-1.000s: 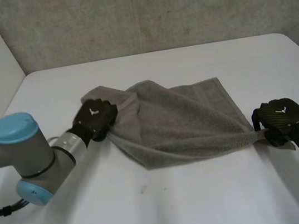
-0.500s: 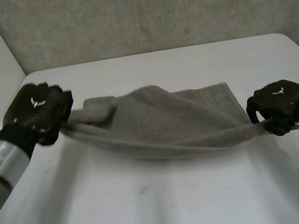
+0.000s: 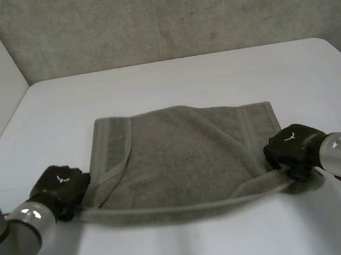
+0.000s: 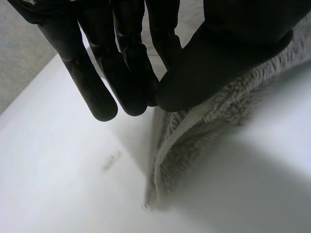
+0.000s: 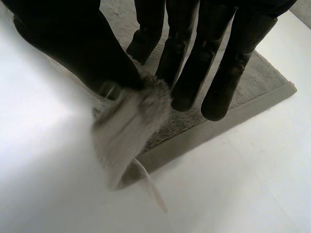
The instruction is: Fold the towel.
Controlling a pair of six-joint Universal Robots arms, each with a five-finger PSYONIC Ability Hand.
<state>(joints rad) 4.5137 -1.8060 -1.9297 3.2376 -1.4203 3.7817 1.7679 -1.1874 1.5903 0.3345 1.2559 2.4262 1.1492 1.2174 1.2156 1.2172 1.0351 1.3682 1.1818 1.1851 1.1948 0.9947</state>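
Left hand [image 3: 60,184], right hand [image 3: 292,144] — each white-emblemed — pinch the towel [image 3: 180,151] at near corners.

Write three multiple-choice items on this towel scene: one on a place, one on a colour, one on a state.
1. Where on the towel is the left hand?
A. at its near left corner
B. on its middle
C. at its far edge

2. What colour is the towel?
A. red
B. grey
C. blue

3. What is the state of the right hand?
A. open, clear of the cloth
B. shut, holding nothing
C. shut on the towel's near right corner

Answers:
1 A, since the head view shows it at that corner.
2 B, since the pile is grey against the white table.
3 C, since the right wrist view shows its fingers pinching the cloth.
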